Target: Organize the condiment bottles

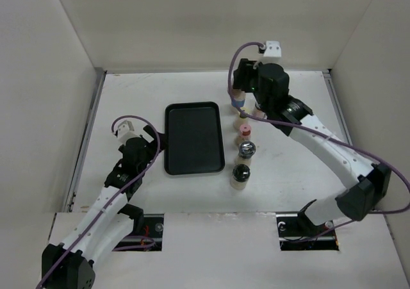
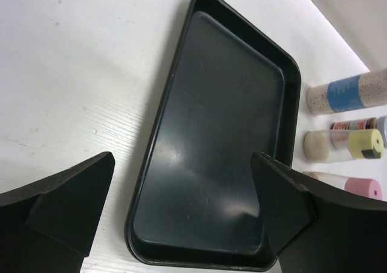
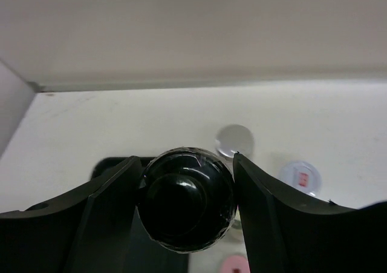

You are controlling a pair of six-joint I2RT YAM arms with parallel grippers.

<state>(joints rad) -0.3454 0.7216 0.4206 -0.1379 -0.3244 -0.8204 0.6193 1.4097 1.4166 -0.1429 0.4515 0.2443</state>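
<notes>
**Top view.** You have a flat black rectangular tray on the white table. Every visible bottle but the one in your right claw stands on the table, in a column just right of the tray. From the near end they are a black-capped jar, a dark shiny-capped bottle, a pink-capped bottle, a yellow-capped bottle and a blue-labelled bottle. Your right claw sits over the far end of the column, its fingers showing to the left of the wrist. Your left claw is at the tray's left rim.

**Left wrist view.** The left claw is spread wide over the tray, with nothing between its fingers. Beyond the tray's far rim are the blue-labelled bottle with pale grainy contents, the yellow-capped bottle and the pink-capped bottle, all well apart from this claw.

**Right wrist view.** The right claw is closed on a bottle's round black cap, both fingers pressed against its sides. You cannot tell whether this is the blue-labelled bottle. Past it are a flat silver lid and a clear lid with a red mark.
</notes>
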